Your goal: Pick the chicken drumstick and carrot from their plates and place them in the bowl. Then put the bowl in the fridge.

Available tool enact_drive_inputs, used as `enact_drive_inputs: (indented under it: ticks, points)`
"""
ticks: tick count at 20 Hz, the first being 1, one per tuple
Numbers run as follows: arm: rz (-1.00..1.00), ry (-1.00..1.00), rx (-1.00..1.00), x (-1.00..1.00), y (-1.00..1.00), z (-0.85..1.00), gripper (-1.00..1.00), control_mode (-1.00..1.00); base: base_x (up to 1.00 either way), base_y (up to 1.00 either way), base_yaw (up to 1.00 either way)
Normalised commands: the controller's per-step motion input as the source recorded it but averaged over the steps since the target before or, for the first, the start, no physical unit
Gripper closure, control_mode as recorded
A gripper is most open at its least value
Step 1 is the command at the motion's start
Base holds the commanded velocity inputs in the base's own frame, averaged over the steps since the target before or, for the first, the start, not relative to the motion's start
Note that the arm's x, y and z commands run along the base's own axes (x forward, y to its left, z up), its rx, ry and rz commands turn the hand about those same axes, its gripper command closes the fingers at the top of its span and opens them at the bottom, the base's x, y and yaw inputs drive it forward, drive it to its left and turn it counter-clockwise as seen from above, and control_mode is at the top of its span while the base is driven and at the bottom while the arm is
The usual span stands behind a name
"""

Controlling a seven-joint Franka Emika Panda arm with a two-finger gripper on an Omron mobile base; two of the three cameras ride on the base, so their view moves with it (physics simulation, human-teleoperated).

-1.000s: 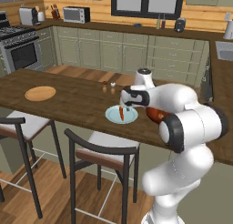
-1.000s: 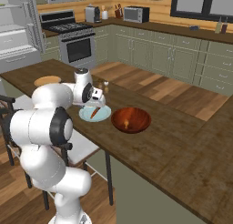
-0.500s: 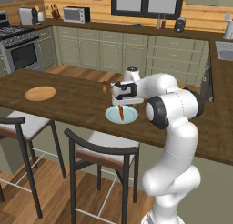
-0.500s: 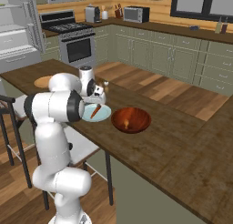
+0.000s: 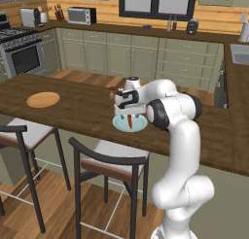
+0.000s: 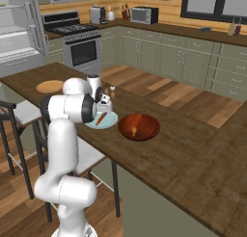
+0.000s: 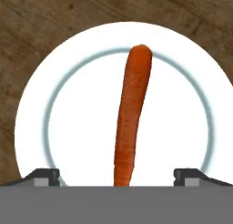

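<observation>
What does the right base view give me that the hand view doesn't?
Right base view alone: the bowl beside the pale blue plate, a small golden-brown piece inside it, and the empty tan plate farther along the counter. Hand view alone: the open gripper with a fingertip either side of the carrot. Both: the carrot lying on the pale blue plate.

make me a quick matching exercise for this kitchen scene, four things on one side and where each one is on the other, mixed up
Things:
1. carrot
2. bowl
3. tan wooden plate
4. gripper

Places or states:
A. bare, far along the counter from the arm
B. lying on the pale blue plate
C. open, above the carrot
D. on the counter beside the pale blue plate, something small and pale inside

Pairs: 1-B, 2-D, 3-A, 4-C
</observation>
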Motion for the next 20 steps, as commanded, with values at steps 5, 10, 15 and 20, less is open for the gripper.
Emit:
enact_drive_inputs:
  ticks: [5, 10, 15, 20]
  points:
    - [0.0, 0.05, 0.0, 0.09, -0.01, -0.32, -1.0, -1.0, 0.0, 0.0, 0.0]
    - [0.0, 0.01, 0.0, 0.1, -0.08, -0.35, -1.0, -1.0, 0.0, 0.0, 0.0]
    - [0.0, 0.0, 0.0, 0.2, -0.04, -0.27, 1.0, -1.0, 0.0, 0.0, 0.0]
    - [0.0, 0.0, 0.0, 0.13, 0.0, -0.33, 1.0, -1.0, 0.0, 0.0, 0.0]
